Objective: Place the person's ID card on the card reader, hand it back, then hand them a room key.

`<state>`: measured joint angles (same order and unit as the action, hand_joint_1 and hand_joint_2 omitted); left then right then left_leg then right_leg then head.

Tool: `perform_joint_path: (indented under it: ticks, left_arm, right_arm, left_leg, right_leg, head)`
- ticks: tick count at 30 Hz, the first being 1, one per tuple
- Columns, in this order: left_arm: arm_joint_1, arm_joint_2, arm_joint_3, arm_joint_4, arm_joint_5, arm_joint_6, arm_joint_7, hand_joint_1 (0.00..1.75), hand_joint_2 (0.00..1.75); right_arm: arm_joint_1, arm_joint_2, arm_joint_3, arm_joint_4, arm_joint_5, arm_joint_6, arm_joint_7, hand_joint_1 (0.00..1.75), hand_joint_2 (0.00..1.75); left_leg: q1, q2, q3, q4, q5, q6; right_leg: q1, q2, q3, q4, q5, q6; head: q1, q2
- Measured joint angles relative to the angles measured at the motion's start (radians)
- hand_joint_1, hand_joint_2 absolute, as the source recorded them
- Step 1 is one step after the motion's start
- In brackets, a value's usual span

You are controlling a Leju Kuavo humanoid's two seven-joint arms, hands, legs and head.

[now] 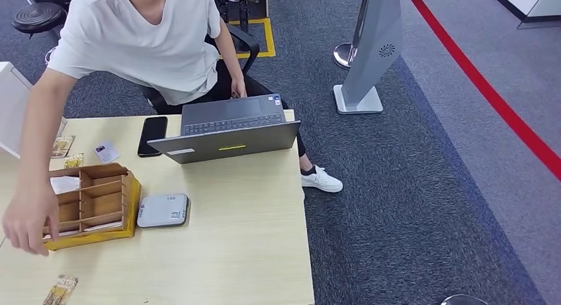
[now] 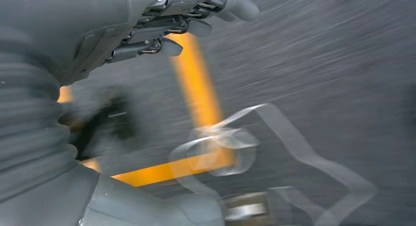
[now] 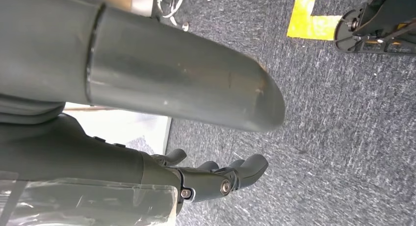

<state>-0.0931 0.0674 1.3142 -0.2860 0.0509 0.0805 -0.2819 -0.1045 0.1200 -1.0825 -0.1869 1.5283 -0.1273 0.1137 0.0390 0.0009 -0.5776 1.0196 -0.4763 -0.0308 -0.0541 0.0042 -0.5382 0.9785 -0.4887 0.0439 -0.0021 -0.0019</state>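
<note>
Your left hand [image 2: 162,25] hangs over dark carpet with a yellow floor line below it; the picture is smeared with motion blur. The fingers [image 2: 191,27] reach out fairly straight, side by side, and nothing sits between them. Your right hand [image 3: 196,138] also hangs over grey carpet, its thick thumb stretched out and its darker fingers [image 3: 235,174] slightly curled and apart from the thumb, holding nothing.

On the tabletop [image 1: 231,252], the white card reader [image 1: 163,210] lies flat toward the left, just beside the right wall of a wooden organizer [image 1: 92,199] that stands on a yellow base at the left edge. You cannot tell from these pictures which of the small cards is the ID card or the room key; one pale card [image 1: 106,151] lies near the far left, close to a black phone [image 1: 152,135]. The person's hand [image 1: 28,219] rests at the organizer's left end, fingers down at its front corner. An open grey laptop [image 1: 228,130] sits at the far edge, the person in a white shirt [image 1: 142,40] seated behind it.

Small yellowish packets [image 1: 61,288] lie at the near left edge and near the far left corner. Beyond the table's right edge you see grey carpet, a red barrier belt [image 1: 489,93] and a grey kiosk stand [image 1: 370,53].
</note>
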Motion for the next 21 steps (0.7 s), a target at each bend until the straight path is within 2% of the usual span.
perform_joint_path:
  ticks: [2,5,8,21]
  left_arm:
    - [-0.003,-0.043,-0.005,0.021,-0.048,0.0,0.055,0.0,1.75]
    - [-0.002,-0.086,-0.048,0.034,-0.157,-0.016,0.112,0.0,1.75]
    - [0.004,-0.106,-0.115,0.037,-0.187,-0.023,0.131,0.0,1.75]
    - [0.055,-0.116,-0.386,0.037,-0.158,-0.036,0.168,0.0,1.75]
  right_arm:
    - [0.0,0.003,0.017,0.0,0.0,0.004,-0.002,0.0,1.75]
    - [0.004,0.005,0.063,-0.001,-0.02,0.029,-0.017,0.0,1.75]
    - [0.013,0.004,0.122,-0.004,-0.086,0.039,-0.024,0.0,1.75]
    - [0.068,-0.017,0.35,-0.048,-0.434,0.058,-0.044,0.0,1.75]
  left_leg:
    - [0.0,0.0,0.0,0.0,0.0,0.0]
    - [0.0,0.0,0.0,0.0,0.0,0.0]
    - [0.0,0.0,0.0,0.0,0.0,0.0]
    - [0.001,0.0,0.0,0.0,0.0,0.0]
  right_leg:
    - [0.0,0.0,0.0,0.0,0.0,0.0]
    - [0.0,0.0,0.0,0.0,0.0,0.0]
    - [0.0,0.0,0.0,0.0,0.0,0.0]
    - [0.001,0.0,0.0,0.0,0.0,0.0]
  head:
    - [0.001,0.0]
    - [0.002,0.0]
    - [0.002,0.0]
    - [0.001,0.0]
